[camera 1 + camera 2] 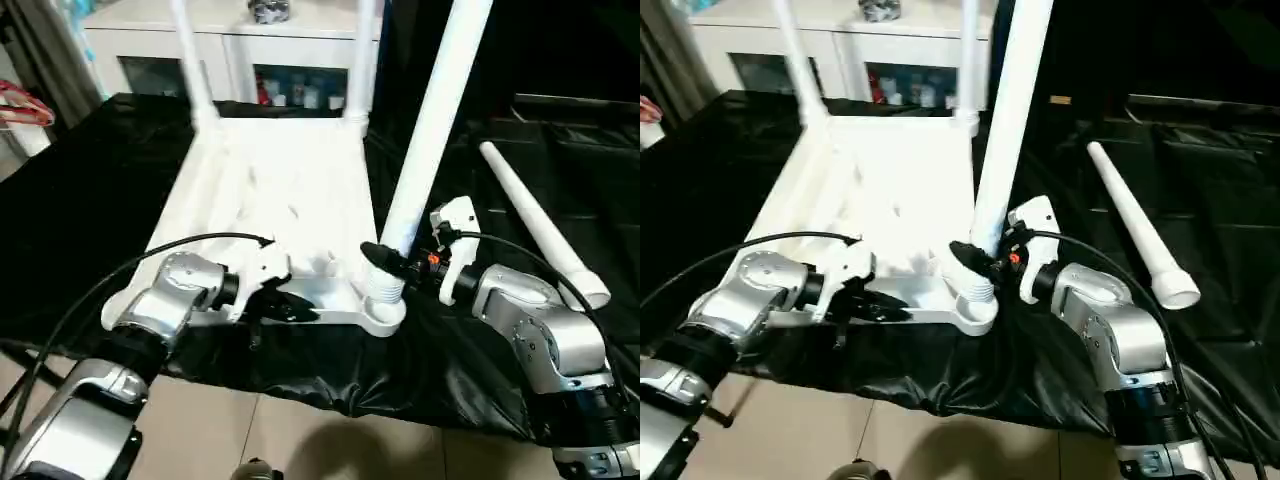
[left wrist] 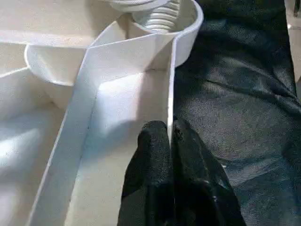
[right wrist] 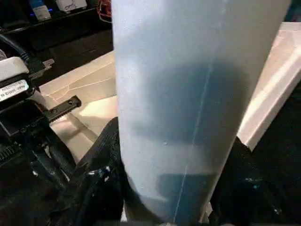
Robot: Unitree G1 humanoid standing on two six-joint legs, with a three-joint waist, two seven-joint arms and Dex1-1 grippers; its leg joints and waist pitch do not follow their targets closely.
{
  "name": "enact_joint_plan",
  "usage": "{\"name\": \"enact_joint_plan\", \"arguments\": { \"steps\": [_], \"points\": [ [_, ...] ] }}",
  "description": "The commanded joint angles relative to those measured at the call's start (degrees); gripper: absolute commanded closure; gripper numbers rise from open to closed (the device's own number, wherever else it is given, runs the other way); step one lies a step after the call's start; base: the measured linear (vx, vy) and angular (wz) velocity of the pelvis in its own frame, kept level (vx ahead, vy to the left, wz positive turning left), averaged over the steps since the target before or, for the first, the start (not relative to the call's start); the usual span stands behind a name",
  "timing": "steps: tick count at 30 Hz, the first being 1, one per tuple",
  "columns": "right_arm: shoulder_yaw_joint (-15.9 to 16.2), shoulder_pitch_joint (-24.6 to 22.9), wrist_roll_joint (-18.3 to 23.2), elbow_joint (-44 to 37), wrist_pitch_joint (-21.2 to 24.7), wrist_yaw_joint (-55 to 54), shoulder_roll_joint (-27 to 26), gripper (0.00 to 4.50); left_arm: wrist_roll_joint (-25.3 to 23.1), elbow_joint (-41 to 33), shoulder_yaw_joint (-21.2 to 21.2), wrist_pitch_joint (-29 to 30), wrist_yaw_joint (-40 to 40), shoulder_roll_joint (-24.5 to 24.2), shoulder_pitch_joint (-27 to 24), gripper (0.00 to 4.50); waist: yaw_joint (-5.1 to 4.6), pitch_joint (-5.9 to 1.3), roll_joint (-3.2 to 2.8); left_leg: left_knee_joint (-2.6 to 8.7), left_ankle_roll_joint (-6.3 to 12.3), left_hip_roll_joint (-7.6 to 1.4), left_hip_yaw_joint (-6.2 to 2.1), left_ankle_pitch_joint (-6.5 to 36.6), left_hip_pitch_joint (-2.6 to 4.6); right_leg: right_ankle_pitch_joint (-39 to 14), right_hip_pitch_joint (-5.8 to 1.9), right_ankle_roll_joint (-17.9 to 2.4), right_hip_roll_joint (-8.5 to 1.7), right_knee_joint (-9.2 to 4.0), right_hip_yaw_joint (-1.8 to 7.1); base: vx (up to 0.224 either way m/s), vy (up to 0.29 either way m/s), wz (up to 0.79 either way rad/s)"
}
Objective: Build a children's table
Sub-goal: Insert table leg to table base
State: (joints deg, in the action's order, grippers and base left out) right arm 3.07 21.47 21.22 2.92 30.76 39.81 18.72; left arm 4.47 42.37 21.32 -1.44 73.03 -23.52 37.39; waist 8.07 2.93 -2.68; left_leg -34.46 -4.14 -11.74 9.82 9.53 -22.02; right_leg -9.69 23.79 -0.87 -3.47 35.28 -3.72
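The white table top [image 1: 280, 190] lies upside down on the black cloth, ribbed underside up. Two legs [image 1: 190, 60] stand in its far corner sockets. A third leg [image 1: 430, 120] rises tilted from the near right corner socket [image 1: 385, 312], its threaded end showing at the socket. My right gripper [image 1: 385, 262] is shut on this leg just above the threads [image 3: 188, 117]. My left gripper [image 2: 170, 141] is shut on the top's near rim [image 2: 170, 94], left of that socket. The fourth leg [image 1: 540, 220] lies loose on the cloth to the right.
A white cabinet with glass doors [image 1: 270, 50] stands behind the table. The black cloth [image 1: 90, 200] covers the work surface and hangs over its near edge, with tiled floor [image 1: 250, 430] below. A red object [image 1: 20, 105] sits at the far left.
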Motion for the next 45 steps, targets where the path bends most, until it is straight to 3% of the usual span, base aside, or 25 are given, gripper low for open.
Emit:
{"name": "enact_joint_plan", "arguments": {
  "steps": [1, 6, 16, 19, 26, 29, 33, 36, 45],
  "points": [
    [0.4, 1.2, -0.6, -0.2, -0.5, 0.5, 0.3, 2.63, -1.7, 1.2, 0.8, 1.2, -0.4, -1.2, 0.2, 4.50, 0.34, -4.30, 0.68, 3.86, -0.17, -1.10, -0.41, 10.8, 0.76, -14.0, -3.29, -8.7, -4.72, -4.07, 2.57, 0.000, 0.000, 0.00],
    [1.3, 2.5, -0.7, 0.8, 0.8, 2.6, 2.0, 2.63, -1.2, -4.2, -1.4, 9.4, -6.3, 1.2, -1.1, 4.50, 0.27, -4.26, 0.61, 3.92, -0.35, -1.41, -0.44, 11.7, 1.09, -14.3, -3.11, -9.6, -4.66, -3.93, 2.53, 0.000, 0.000, 0.00],
    [1.3, 4.8, -2.4, 5.5, -1.5, 3.1, 2.7, 2.63, 0.0, -15.9, -3.2, 17.0, -12.7, 4.4, -5.3, 4.50, 0.25, -4.35, 1.72, 3.60, 1.37, -1.23, -0.31, 8.6, 0.55, -13.9, -3.37, -9.2, -4.66, -3.88, 2.44, 0.000, 0.000, 0.00],
    [1.3, 5.6, -3.1, 7.5, -2.3, 3.0, 2.8, 2.63, -0.8, -17.4, -2.5, 15.8, -12.1, 3.4, -6.4, 4.50, 0.25, -4.27, 1.60, 3.60, 1.45, -1.18, -0.22, 9.1, 0.73, -14.6, -3.06, -9.1, -4.55, -4.12, 2.47, 0.000, 0.000, 0.00],
    [1.8, 6.2, -4.2, 10.4, -2.6, 4.0, 3.5, 2.63, -0.2, -19.8, -2.2, 16.4, -10.5, 2.3, -7.2, 4.50, 0.25, -4.29, 1.78, 3.68, 1.15, -1.17, -0.27, 9.2, 0.71, -14.3, -3.18, -8.6, -4.51, -3.97, 2.49, 0.000, 0.000, 0.00],
    [2.7, 5.6, -4.1, 9.9, -1.0, 5.3, 4.4, 2.63, -0.9, -17.4, -2.9, 16.8, -12.2, 2.7, -6.0, 4.50, 0.28, -4.22, 1.63, 3.70, 1.17, -1.12, -0.24, 9.6, 0.77, -14.1, -3.15, -8.8, -4.39, -4.09, 2.46, 0.000, 0.000, 0.00],
    [2.4, 4.5, -3.2, 7.8, 0.3, 6.4, 5.2, 2.63, -1.8, -14.1, -3.1, 15.5, -13.3, 2.9, -4.5, 4.50, 0.26, -4.05, 1.47, 3.89, 0.52, -1.09, -0.37, 11.7, 0.90, -17.7, -3.15, -7.8, -4.50, -4.54, 2.45, 0.000, 0.000, 0.00],
    [2.3, 4.1, -3.0, 7.3, 0.6, 6.9, 5.5, 2.63, -1.9, -13.4, -3.3, 15.2, -13.1, 2.8, -3.9, 4.50, 0.25, -4.11, 1.60, 3.87, 0.43, -1.04, -0.41, 12.2, 0.89, -18.8, -3.26, -7.3, -4.57, -4.73, 2.40, 0.000, 0.000, 0.00],
    [2.1, 4.2, -3.8, 9.3, -0.8, 6.2, 4.4, 2.63, -0.9, -14.0, -3.0, 13.3, -9.9, 2.1, -4.0, 4.50, 0.28, -4.20, 1.55, 3.81, 0.47, -1.12, -0.38, 11.7, 0.87, -16.9, -3.10, -8.5, -4.60, -4.51, 2.42, 0.000, 0.000, 0.00]
  ]
}}
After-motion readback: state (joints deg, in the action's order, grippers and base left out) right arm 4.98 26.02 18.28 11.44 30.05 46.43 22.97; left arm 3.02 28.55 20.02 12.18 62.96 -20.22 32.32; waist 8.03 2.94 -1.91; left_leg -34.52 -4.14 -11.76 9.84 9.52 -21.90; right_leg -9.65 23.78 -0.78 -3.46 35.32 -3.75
